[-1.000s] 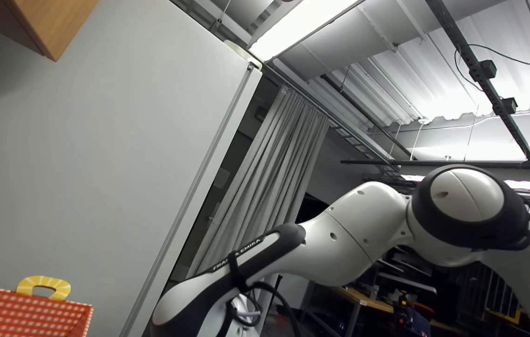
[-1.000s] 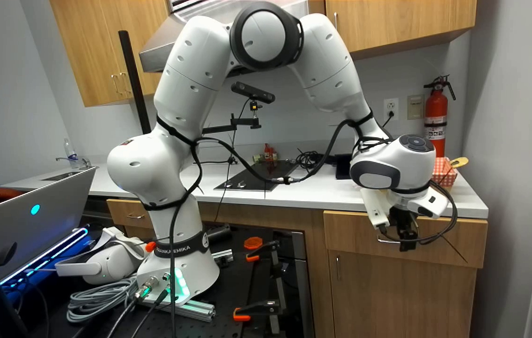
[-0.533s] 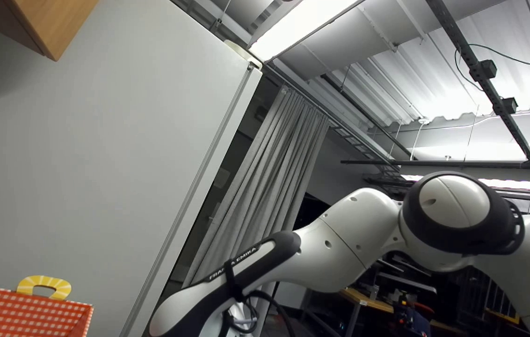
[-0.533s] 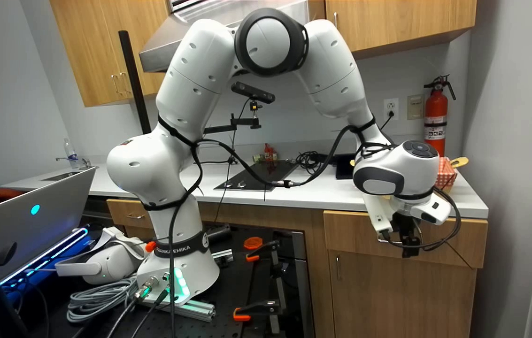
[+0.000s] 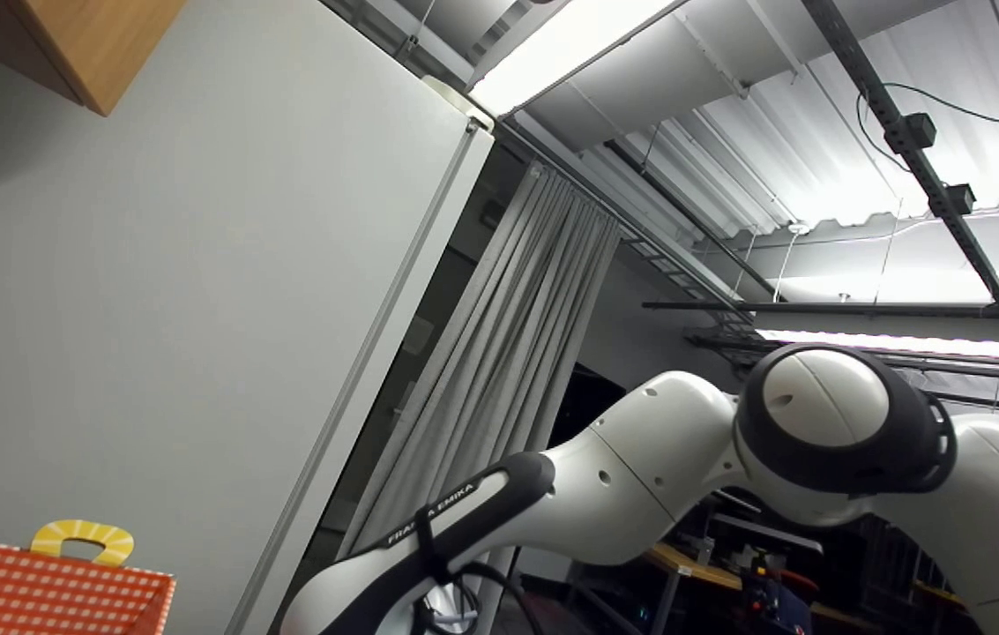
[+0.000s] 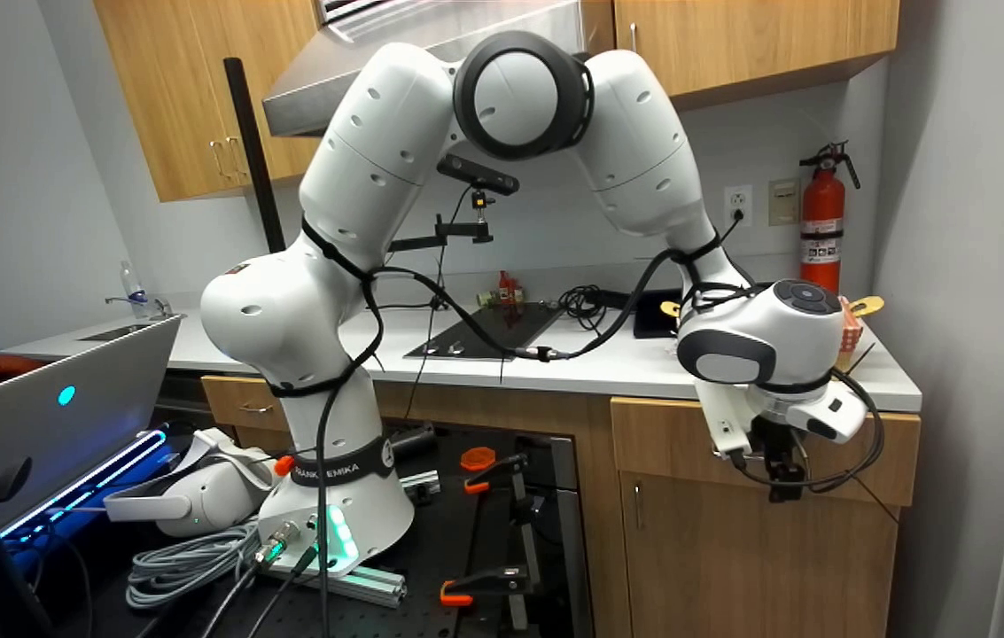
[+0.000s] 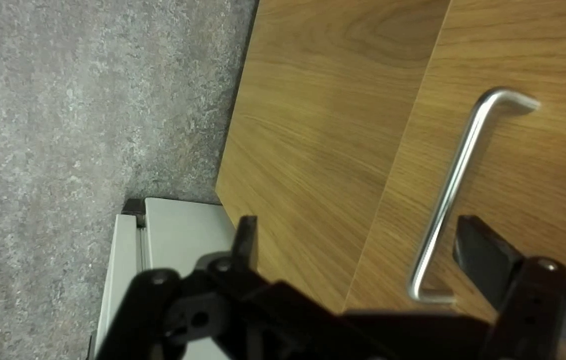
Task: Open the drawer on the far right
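The far-right drawer (image 6: pixel 663 436) has a wooden front, flush under the white counter in an exterior view. Its silver bar handle (image 7: pixel 456 180) shows in full in the wrist view, slanting across the drawer front (image 7: pixel 547 170). In the exterior view the hand mostly hides the handle. My gripper (image 7: pixel 357 220) is open and empty, with its fingers wide apart. In the wrist view the lower part of the handle lies between the fingers, close beside the right one; contact is not visible. In the exterior view the gripper (image 6: pixel 785 493) hangs in front of the drawer's lower edge, pointing down.
A wooden cabinet door (image 6: pixel 758 567) sits below the drawer. A red checkered basket (image 5: pixel 49 591) stands on the counter (image 6: pixel 590 372) behind the hand, near a fire extinguisher (image 6: pixel 821 221). A grey wall (image 6: pixel 971 310) stands to the right. Cables (image 6: pixel 869 452) loop beside the hand.
My arm has moved down and slightly right in the exterior view that shows the counter, bringing the gripper from handle height to lower on the drawer front. The drawer has not visibly moved.
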Controlling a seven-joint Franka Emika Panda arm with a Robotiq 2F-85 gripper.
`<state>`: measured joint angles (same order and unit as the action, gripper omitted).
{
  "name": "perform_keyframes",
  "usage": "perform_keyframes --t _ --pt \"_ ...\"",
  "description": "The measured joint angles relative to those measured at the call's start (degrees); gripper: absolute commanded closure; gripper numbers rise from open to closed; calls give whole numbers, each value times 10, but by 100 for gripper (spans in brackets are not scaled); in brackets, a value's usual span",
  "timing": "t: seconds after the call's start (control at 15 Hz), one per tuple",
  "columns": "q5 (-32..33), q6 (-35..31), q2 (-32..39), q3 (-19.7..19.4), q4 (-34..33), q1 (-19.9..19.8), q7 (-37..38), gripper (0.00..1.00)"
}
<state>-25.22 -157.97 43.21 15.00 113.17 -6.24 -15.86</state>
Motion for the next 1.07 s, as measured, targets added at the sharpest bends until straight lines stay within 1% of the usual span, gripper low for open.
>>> perform_keyframes --t 0.67,1.07 --pt "0 0 28 9 -26 -4 17 0" --pt "0 0 28 11 -23 -4 26 0"
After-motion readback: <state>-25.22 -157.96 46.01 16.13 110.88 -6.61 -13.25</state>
